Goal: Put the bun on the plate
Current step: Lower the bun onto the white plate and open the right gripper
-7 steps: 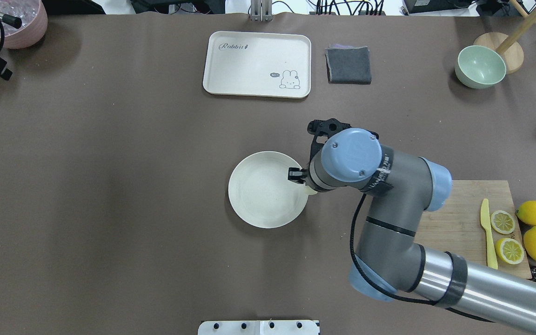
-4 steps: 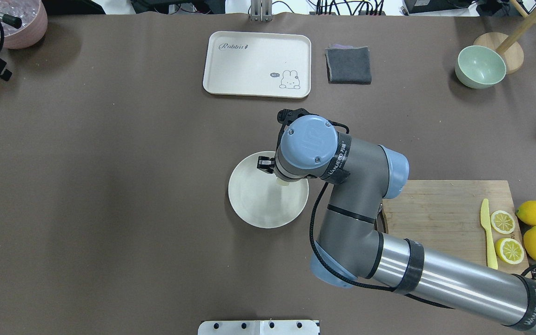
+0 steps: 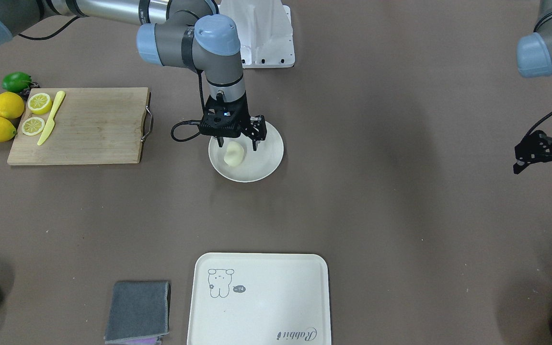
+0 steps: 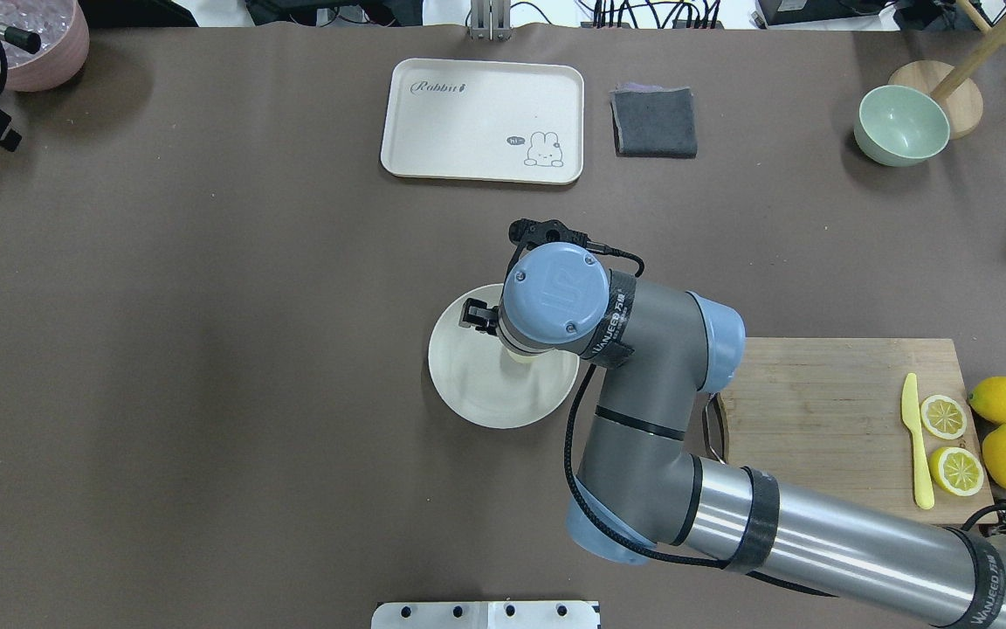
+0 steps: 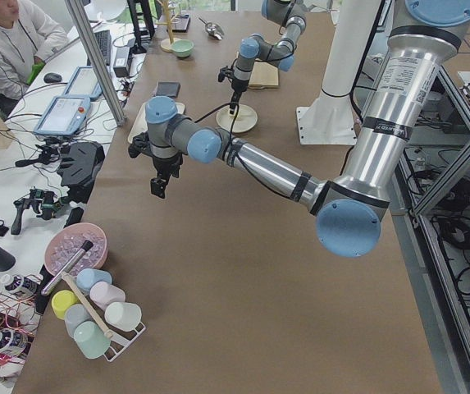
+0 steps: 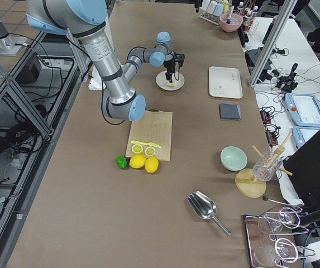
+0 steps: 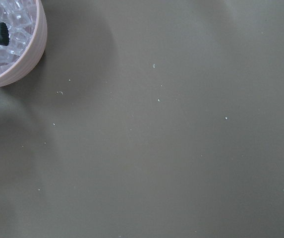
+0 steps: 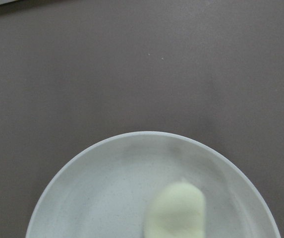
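Observation:
The round off-white plate [image 3: 267,162] lies mid-table. On it rests the pale cream bun [image 3: 234,153], toward the cutting-board side. My right gripper [image 3: 237,145] points straight down over the plate, open, its two fingers standing apart on either side of the bun and a little above it. The right wrist view looks down on the plate [image 8: 97,198] with the bun [image 8: 176,213] blurred at the bottom edge. From overhead the wrist covers most of the bun [image 4: 516,355] on the plate [image 4: 468,384]. My left gripper [image 3: 543,173] hangs open and empty far off at the table's side.
A cream tray [image 4: 483,120] and a grey cloth [image 4: 654,121] lie at the far side. A wooden cutting board [image 4: 835,419] with a yellow knife, lemon halves and whole lemons is to the right. A green bowl [image 4: 901,125] and a pink bowl of ice [image 7: 8,44] stand at the corners.
My right arm has swung left, carrying the bun from the plate's right rim to over the plate's middle. The left arm has not moved.

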Motion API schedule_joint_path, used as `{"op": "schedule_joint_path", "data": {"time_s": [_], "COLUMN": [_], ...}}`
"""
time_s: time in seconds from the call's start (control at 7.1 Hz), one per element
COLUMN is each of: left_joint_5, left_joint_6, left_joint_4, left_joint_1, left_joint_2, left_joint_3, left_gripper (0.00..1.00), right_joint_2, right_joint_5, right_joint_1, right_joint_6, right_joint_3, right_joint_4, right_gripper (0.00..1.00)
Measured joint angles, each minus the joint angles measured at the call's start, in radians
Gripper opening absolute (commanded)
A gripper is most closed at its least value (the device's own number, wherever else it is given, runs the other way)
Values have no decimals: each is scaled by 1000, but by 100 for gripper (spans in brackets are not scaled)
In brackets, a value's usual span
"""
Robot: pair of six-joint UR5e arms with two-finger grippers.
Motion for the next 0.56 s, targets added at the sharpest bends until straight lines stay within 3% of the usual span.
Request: {"op": "schedule_joint_path", "data": {"time_s": [0.56], "left_joint_5": [0], "left_joint_6": [4], "left_joint_4": [7], "left_joint_1": [-24], "left_joint_2": [26], "left_joint_3": [16], "left_gripper": [98], "right_joint_2": [15], "right_joint_5": [24], "right_joint_1": [19], "right_joint_6": [-12], "right_joint_3": [9], "right_joint_4": [-23], "right_gripper": [100]}}
